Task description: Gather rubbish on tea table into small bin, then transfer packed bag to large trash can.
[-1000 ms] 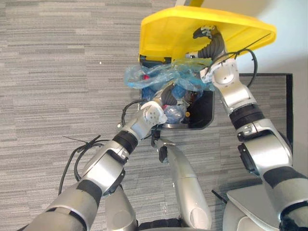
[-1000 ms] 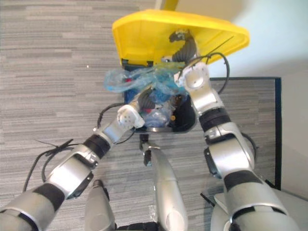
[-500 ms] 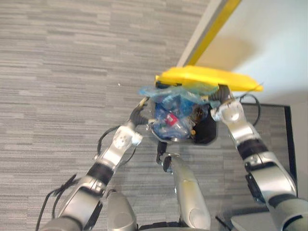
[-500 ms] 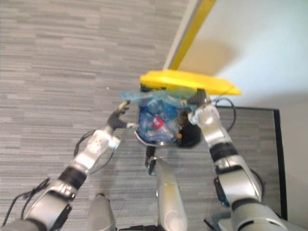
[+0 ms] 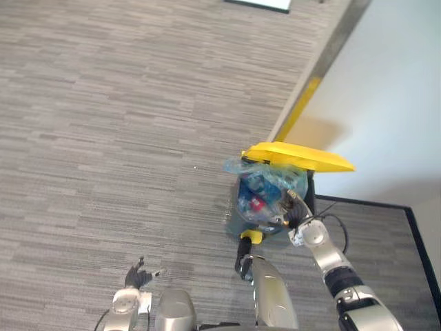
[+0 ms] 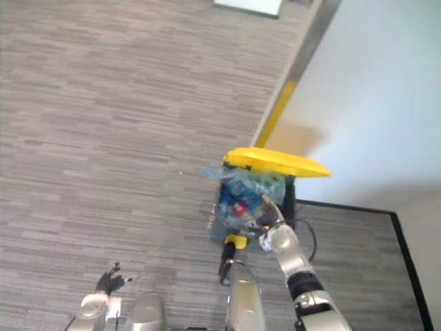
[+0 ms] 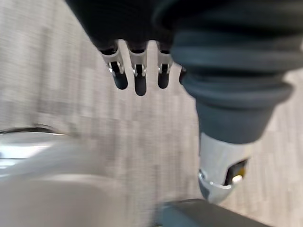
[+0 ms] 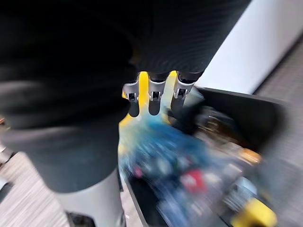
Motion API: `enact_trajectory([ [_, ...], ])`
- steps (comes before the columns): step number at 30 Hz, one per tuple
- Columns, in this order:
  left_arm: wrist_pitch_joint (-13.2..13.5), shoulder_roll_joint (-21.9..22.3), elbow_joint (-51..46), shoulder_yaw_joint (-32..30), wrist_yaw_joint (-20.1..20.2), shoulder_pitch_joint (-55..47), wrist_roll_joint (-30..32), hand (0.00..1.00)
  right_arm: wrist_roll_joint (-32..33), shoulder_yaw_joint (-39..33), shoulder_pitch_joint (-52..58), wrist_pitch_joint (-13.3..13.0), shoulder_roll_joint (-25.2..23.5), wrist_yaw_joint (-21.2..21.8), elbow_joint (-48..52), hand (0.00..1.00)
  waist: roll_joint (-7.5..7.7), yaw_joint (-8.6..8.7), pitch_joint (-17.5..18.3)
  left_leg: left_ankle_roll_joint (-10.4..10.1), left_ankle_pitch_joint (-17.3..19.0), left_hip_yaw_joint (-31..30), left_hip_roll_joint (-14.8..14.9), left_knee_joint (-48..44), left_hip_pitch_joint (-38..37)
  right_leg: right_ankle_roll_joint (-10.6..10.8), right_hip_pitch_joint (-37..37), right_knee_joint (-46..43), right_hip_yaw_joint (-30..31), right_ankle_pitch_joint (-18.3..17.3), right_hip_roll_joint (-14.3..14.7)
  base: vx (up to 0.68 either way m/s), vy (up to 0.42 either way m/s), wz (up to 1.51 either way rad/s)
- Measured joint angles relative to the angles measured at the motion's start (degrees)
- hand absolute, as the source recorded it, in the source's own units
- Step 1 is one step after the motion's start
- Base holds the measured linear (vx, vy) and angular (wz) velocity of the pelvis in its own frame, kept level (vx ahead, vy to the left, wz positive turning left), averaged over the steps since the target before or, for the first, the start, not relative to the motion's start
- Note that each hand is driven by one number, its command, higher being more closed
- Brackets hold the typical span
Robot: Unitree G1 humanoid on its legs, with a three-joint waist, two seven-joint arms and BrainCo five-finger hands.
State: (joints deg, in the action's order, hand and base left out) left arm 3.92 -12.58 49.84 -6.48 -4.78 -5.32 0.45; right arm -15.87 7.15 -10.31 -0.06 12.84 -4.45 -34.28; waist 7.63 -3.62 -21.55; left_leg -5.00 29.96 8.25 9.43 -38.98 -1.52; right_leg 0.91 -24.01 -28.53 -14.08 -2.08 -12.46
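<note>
Bag (image 5: 264, 192) of rubbish sat stuffed in the black bin (image 8: 255, 118), under the tipped-up yellow lid (image 5: 300, 157).
Crinkly see-through blue plastic, bulging, a red scrap inside. Right hand (image 5: 292, 209) hovered beside it, fingers straight, grasping nothing. Left hand (image 5: 136, 277) hung low over striped grey carpet (image 5: 103, 138), fingers loosely spread.

Office-like room: striped grey carpet (image 5: 103, 103), white wall (image 5: 386, 83)

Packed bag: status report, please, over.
Left hand open, low over the floor. Right hand open over the large trash can. Blue packed bag sits in the can's mouth. Yellow lid raised above it.
</note>
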Motion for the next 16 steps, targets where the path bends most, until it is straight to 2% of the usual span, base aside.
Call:
enact_trajectory([
  [1, -0.6, 0.25, 0.69, -1.24, -0.12, 0.14, 0.01, 0.0, -0.34, -0.07, 3.73, -0.21, -1.37, 0.08, -0.44, 0.0, 0.58, 0.74, 0.76, 0.49, -2.46, 0.83, -0.01, 2.06, 1.48, -0.67, -0.75, -9.09, 0.8, -1.07, 0.6, -0.41, 0.139, -0.4],
  [2, -0.75, 0.3, 0.74, -1.5, -0.12, 0.14, 0.0, 0.0, -0.74, -0.1, 5.13, -0.23, -1.96, 0.09, -0.73, 0.0, 0.81, 0.9, 1.05, 0.56, -3.65, 1.21, -0.03, 3.62, 1.69, -0.58, -0.65, -11.72, 1.17, -1.76, 1.12, -0.3, 0.077, -0.3],
  [4, -1.56, 0.69, 0.99, -1.49, -0.15, -0.18, 0.1, 0.0, -2.23, -0.4, 10.72, -0.41, -4.32, 0.07, -4.75, 0.0, 1.05, 1.84, 3.55, 0.69, -8.88, 2.0, -0.49, 11.89, 1.85, 1.03, 2.58, -19.17, 2.42, -6.69, 3.47, -0.16, 0.017, -0.19],
  [5, -1.73, 0.86, 0.92, -1.51, -0.2, -0.31, 0.1, 0.0, -2.23, -0.69, 12.45, -0.29, -4.93, 0.05, -6.95, 0.0, 1.06, 2.39, 4.93, 0.96, -10.63, 1.76, -1.0, 14.5, 2.62, 2.07, 4.38, -19.79, 2.87, -7.84, 3.78, -0.06, -0.017, -0.11],
  [6, -1.78, 1.34, 0.46, -1.61, -0.41, -0.49, 0.09, 0.0, -2.11, -3.09, 13.95, -0.32, -6.07, -0.12, -10.56, 0.0, 1.59, 2.74, 7.21, 0.88, -12.5, 1.72, -2.12, 16.66, 4.48, 3.6, 7.2, -13.85, 4.01, -10.46, 4.4, -0.07, -0.01, -0.32],
  [7, -1.9, 2.4, 0.4, -2.06, -0.6, -0.16, 0.07, 0.0, -2.28, -5.69, 13.96, -0.27, -6.56, -0.58, -12.94, 0.0, 0.41, 2.78, 7.36, 0.76, -14.08, 1.77, -2.89, 18.62, 5.65, 3.56, 7.83, -7.95, 4.03, -10.85, 5.81, -0.11, -0.005, -0.49],
  [8, -2.01, 3.58, 0.53, -2.79, -0.69, 0.12, 0.09, 0.0, -2.52, -7.11, 13.69, -0.22, -6.68, -1.11, -15.04, 0.0, -0.89, 2.83, 8.11, 0.74, -15.61, 2.38, -2.78, 21.17, 5.59, 2.93, 9.19, -2.6, 4.91, -10.46, 7.24, -0.1, -0.007, -0.55],
  [10, -1.72, 7.58, 0.97, -3.28, -1.39, 0.33, 0.04, 0.0, -2.16, -10.89, 13.37, 0.0, -6.6, -2.4, -20.93, 0.0, -3.85, 2.9, 11.58, 0.65, -19.43, 4.12, -2.8, 27.13, 5.07, -1.79, 11.34, 8.82, 7.31, -7.0, 9.77, -0.04, -0.017, -0.37],
  [11, -1.7, 8.05, 1.11, -3.18, -1.46, 0.37, 0.04, 0.0, -2.07, -11.32, 13.16, 0.09, -6.6, -2.55, -21.68, 0.0, -4.26, 2.91, 11.83, 0.6, -19.77, 4.31, -2.76, 27.74, 4.94, -1.76, 11.53, 9.58, 7.4, -6.42, 9.94, -0.02, 0.02, -0.38],
  [12, -1.58, 9.98, 2.15, -3.01, -1.58, 0.74, 0.05, 0.0, -1.25, -13.1, 12.49, 0.81, -6.49, -3.08, -23.76, 0.0, -5.48, 3.02, 12.55, 0.33, -21.28, 5.42, -2.72, 30.03, 3.67, -1.74, 12.73, 12.85, 8.34, -4.41, 10.6, -0.05, 0.042, -0.25],
  [13, -1.68, 9.91, 3.39, -2.84, -1.65, 1.34, -0.49, 0.0, 0.24, -14.05, 12.69, 1.15, -6.53, -3.49, -24.0, 0.0, -6.07, 3.25, 12.96, 0.32, -21.86, 5.4, -2.73, 31.01, 3.15, -1.69, 13.85, 15.0, 8.35, -3.23, 10.86, -0.06, 0.037, -0.22],
  [16, -1.75, 9.77, 5.38, -2.86, -1.8, 1.56, -0.61, 0.0, 3.66, -16.68, 12.98, 1.66, -7.06, -4.36, -25.46, 0.0, -6.4, 3.43, 14.07, 0.36, -23.04, 5.38, -2.99, 33.11, 2.19, -1.37, 16.11, 20.06, 8.42, -0.52, 11.4, -0.02, 0.009, -0.01],
])
